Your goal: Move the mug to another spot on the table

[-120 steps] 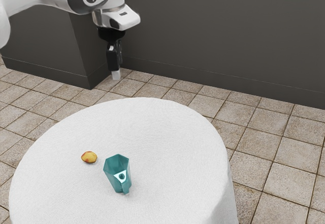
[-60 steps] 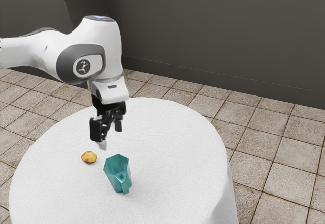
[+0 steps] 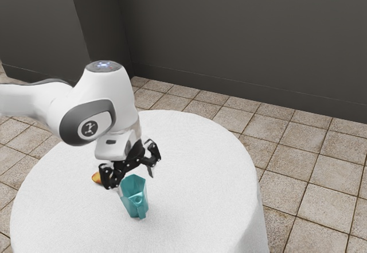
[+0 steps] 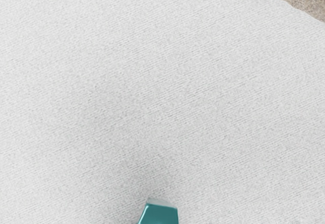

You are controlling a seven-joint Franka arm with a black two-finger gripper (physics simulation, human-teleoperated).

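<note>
A teal faceted mug stands upright on the round white table, near its front at the exterior view's left, with its handle toward the front. My gripper hangs just above the mug's rim, open wide. One fingertip is off the mug's left side and the other off its right, and neither presses on it. In the wrist view a corner of the mug shows directly under my hand on the white cloth.
A small orange-yellow object lies on the table just left of the mug, partly hidden behind my left finger. The table's edge and tiled floor lie beyond. A dark wall stands behind.
My arm has swung down from high at the back of the table to just above the mug. The hand has turned and the fingers have spread wide. The mug has not moved.
</note>
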